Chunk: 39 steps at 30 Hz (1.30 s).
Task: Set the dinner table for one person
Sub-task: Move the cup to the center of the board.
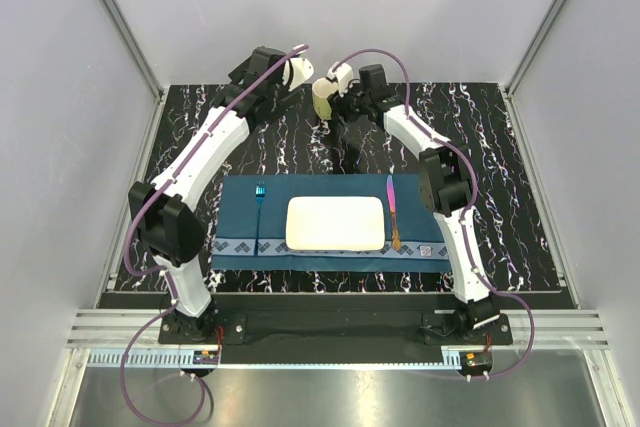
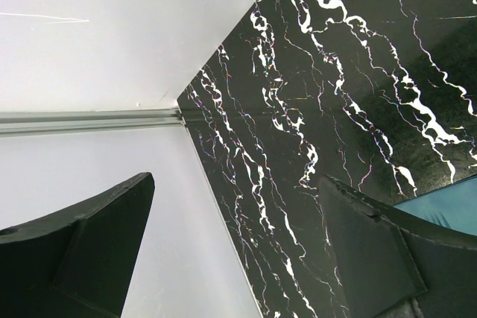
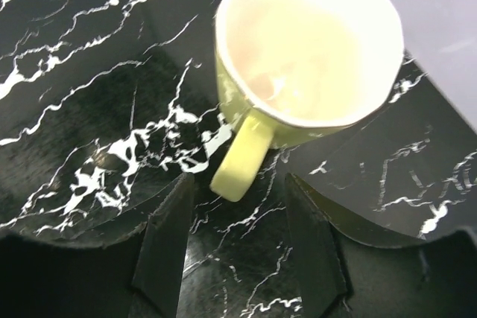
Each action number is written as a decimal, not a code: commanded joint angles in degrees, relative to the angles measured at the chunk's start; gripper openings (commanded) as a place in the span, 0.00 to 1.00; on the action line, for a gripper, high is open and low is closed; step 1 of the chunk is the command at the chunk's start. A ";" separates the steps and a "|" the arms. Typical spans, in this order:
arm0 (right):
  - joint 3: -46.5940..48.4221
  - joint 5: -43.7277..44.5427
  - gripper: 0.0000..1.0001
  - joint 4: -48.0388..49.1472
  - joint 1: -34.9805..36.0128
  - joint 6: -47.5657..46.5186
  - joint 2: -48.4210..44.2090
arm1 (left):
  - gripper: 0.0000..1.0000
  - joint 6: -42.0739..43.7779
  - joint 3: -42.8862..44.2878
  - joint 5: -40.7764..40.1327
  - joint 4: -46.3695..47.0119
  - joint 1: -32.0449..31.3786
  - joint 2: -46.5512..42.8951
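Dinner table (image 1: pixel 500 177) underlying whole scene; placemat (image 1: pixel 240 247) with plate (image 1: pixel 335 223) at near side. Mug (image 3: pixel 309 42) upright at far edge. Left gripper (image 2: pixel 237 184) spread, empty. Right gripper (image 3: pixel 237 188) unclenched, straddling handle (image 3: pixel 240 161), apparently untouched. Risk of spinning or tipping mug through off-centre closure.

Left arm (image 1: pixel 215 142): arched forward at long reach, elbow low, wrist high. Left gripper (image 2: pixel 235 191): jaws spread wide, dark fingers (image 2: pixel 89 243) at either side of its view. Right arm (image 1: pixel 440 172): elbow bent, forearm angled inward toward the left wrist. Right gripper (image 3: pixel 235 202): pointing mostly sideways, jaws parted about halfway.
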 commanded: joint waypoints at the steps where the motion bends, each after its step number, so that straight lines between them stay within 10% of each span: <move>1: 3.27 3.06 0.58 3.77 0.78 -0.87 -1.04 | 0.99 -0.12 0.35 -1.46 1.82 -0.26 -2.71; 22: 3.89 4.02 0.09 4.38 0.79 -0.61 -0.07 | 0.99 1.55 1.14 -0.93 2.96 -0.26 -2.27; 39: -8.92 8.42 0.00 4.99 0.61 -2.63 -7.79 | 0.99 1.47 -0.17 -0.76 3.66 -0.26 -3.33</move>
